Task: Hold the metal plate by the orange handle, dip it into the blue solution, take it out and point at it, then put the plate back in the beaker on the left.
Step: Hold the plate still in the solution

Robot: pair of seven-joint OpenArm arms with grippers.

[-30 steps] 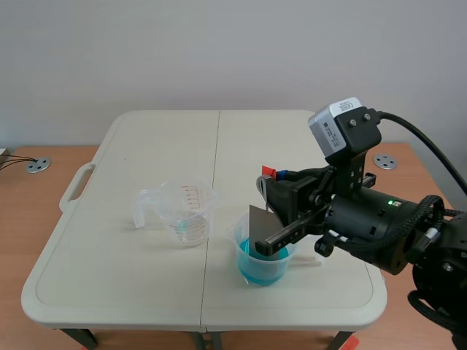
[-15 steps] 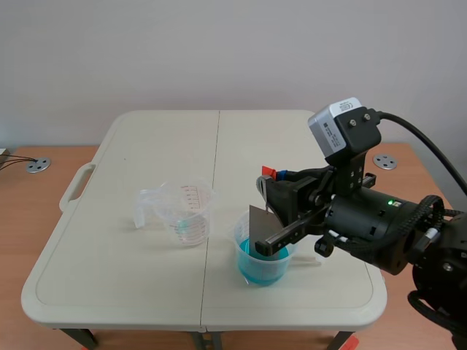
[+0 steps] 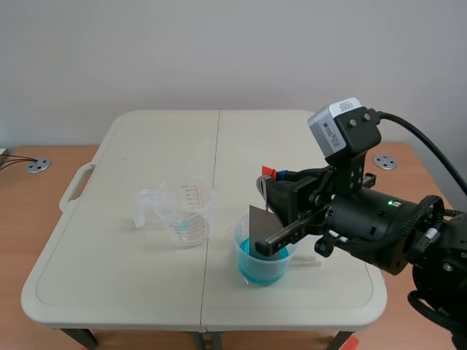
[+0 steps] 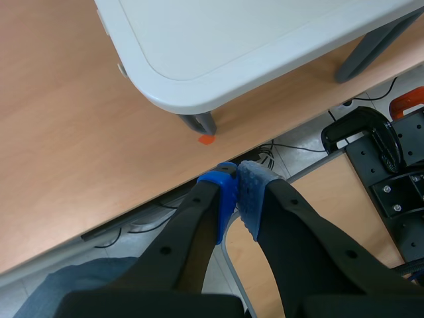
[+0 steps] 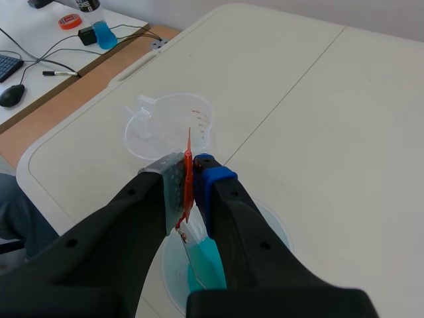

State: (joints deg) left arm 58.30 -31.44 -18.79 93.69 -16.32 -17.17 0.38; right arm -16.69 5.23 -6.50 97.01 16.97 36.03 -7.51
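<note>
My right gripper [image 3: 268, 181] [image 5: 191, 173] is shut on the orange handle [image 5: 188, 173] of the metal plate [image 3: 260, 222]. The plate hangs with its lower part inside the beaker of blue solution [image 3: 263, 257], its grey upper half standing above the rim. In the right wrist view the plate's lower edge [image 5: 205, 260] shows bluish inside that beaker. The clear beaker with red markings [image 3: 186, 211] [image 5: 167, 124] stands to the left, holding nothing. My left gripper [image 4: 237, 192] is shut on nothing, off the table beside its corner.
The white folding table [image 3: 146, 146] has a centre seam and a side handle [image 3: 75, 186]. Beyond the table in the right wrist view, a desk holds a bottle of blue liquid [image 5: 99, 26], a tape roll and a mouse [image 5: 12, 94]. A black clamp [image 4: 368, 136] sits near my left gripper.
</note>
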